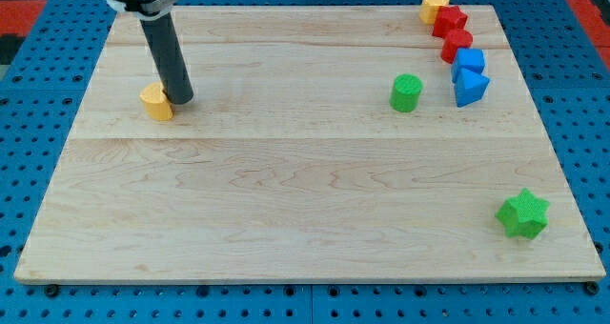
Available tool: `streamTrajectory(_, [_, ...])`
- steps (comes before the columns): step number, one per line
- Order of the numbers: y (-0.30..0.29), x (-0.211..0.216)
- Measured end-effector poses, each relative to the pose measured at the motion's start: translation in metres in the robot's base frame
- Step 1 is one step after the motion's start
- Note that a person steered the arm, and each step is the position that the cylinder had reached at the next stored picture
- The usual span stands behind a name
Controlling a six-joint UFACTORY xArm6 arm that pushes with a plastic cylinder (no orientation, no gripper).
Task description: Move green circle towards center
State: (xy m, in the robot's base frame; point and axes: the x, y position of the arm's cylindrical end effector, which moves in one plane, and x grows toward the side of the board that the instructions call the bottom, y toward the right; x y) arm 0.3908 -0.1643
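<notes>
- The wooden tabletop (286, 191) fills most of the view and lies on a blue perforated base (38, 86).
- The arm carries no claw, so there is no open or closed state to tell; it ends in a straight dark rod (167, 52) that comes down from the view's top left.
- My tip (181, 99) stands on the tabletop in its upper left part, just beside a yellow block (156, 103), on that block's right edge as the view shows it. It looks to be touching the block, though I cannot tell for sure.
- The yellow block's shape is not clear; it looks rounded on one side.
- The green circle (406, 92), a short upright cylinder, sits in the upper right part of the tabletop, well apart from my tip and to the right of the tabletop's middle.
- Just to the right of the green circle are two blue blocks: a blue cube-like block (470, 61) and, touching it below, a blue triangle (472, 88).
- Above them a red block (457, 45) and a red star (450, 22) run in a line up towards the top right corner, where a second yellow block (435, 5) sits against the red star.
- A green star (523, 214) lies alone near the lower right corner, well apart from everything else.
</notes>
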Motion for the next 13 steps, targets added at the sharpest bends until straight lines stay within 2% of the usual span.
streamTrajectory(1, [-0.023,0.012])
streamTrajectory(2, [-0.025,-0.002])
streamTrajectory(4, [0.148,0.052])
streamTrajectory(5, [0.256,0.058])
streamTrajectory(6, [0.309,0.043])
streamTrajectory(7, [0.314,0.032])
streamTrajectory(9, [0.304,-0.030])
streamTrajectory(10, [0.296,-0.034])
streamTrajectory(12, [0.210,-0.044])
streamTrajectory(13, [0.180,-0.065])
